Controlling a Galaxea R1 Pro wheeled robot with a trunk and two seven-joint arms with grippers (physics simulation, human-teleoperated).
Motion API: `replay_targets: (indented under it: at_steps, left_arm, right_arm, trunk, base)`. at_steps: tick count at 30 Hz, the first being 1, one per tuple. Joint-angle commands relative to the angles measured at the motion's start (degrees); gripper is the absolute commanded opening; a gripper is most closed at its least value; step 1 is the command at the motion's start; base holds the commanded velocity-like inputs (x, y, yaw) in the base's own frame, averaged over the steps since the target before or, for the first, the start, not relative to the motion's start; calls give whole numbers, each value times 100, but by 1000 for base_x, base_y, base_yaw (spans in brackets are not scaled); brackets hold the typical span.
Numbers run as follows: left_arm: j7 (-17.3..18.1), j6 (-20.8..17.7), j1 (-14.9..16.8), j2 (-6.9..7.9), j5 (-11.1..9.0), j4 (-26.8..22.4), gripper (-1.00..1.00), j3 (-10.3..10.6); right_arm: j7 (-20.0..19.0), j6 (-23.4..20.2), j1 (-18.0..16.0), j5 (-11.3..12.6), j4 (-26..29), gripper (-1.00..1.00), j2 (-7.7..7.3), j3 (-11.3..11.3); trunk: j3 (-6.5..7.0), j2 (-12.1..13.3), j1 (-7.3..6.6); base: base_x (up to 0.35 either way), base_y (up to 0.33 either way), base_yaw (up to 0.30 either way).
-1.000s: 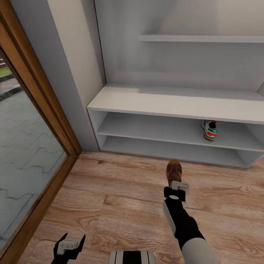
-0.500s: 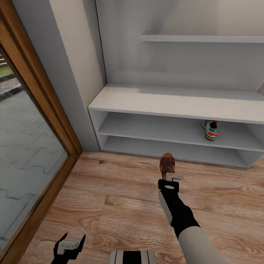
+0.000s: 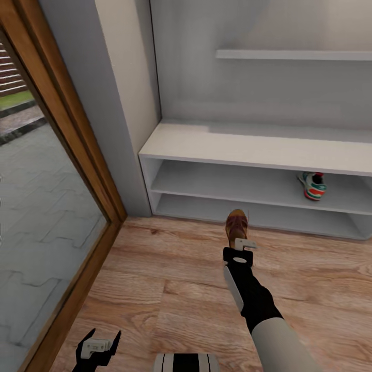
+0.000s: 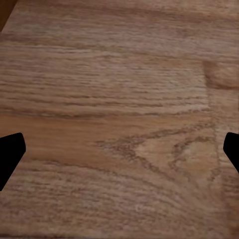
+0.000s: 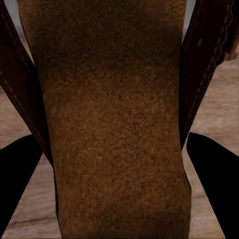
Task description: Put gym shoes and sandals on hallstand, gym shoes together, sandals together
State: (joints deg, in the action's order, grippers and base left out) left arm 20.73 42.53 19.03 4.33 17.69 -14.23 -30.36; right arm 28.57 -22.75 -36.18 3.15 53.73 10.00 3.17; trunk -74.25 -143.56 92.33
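Note:
My right gripper (image 3: 239, 239) is shut on a brown sandal (image 3: 236, 225), held toe-forward just above the corridor floor (image 3: 170, 289) in front of the hallstand (image 3: 258, 147). The sandal's tip reaches the front of the lowest shelf. In the right wrist view the sandal's tan footbed (image 5: 114, 109) lies between the two black fingers (image 5: 17, 184). One gym shoe (image 3: 312, 186), white with green and red-orange, stands on the middle shelf at the right. My left gripper (image 3: 98, 346) hangs open low at the left over bare floor (image 4: 119, 74).
A glass door in a wooden frame (image 3: 77, 155) runs along the left. A grey wall pillar (image 3: 121, 103) meets the rack's left end. A floating shelf (image 3: 289, 54) hangs above the bench. Open floor lies between me and the rack.
My right arm has carried the sandal forward and leftward, closer to the rack's lower shelves. The camera has turned a little, so the whole picture has shifted right. The left gripper is unchanged.

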Motion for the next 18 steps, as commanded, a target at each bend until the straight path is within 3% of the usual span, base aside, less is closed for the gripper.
replay_targets:
  at_steps: [1, 6, 14, 18]
  left_arm:
    - [27, 19, 5, -4, 42, 5, 100, -49]
    - [28, 19, 5, -10, 41, 8, 100, -49]
    - [46, 19, 5, -11, 41, 8, 100, -49]
    - [53, 19, 5, -11, 41, 8, 100, -49]
  right_arm:
    - [35, -25, -2, 47, 167, -100, 0, 9]
    - [43, -35, -3, 146, 778, -100, 0, 13]
    - [44, -44, -3, 284, 955, -100, 0, 15]
    - [36, -37, -3, 292, 891, -100, 0, 17]
  trunk:
    - [-4, -2, 0]
    - [-4, -2, 0]
    - [-4, -2, 0]
    - [-4, -2, 0]
  base:
    - [23, 96, 0]
    - [7, 28, 0]
    - [18, 3, 0]
    - [211, 0, 0]
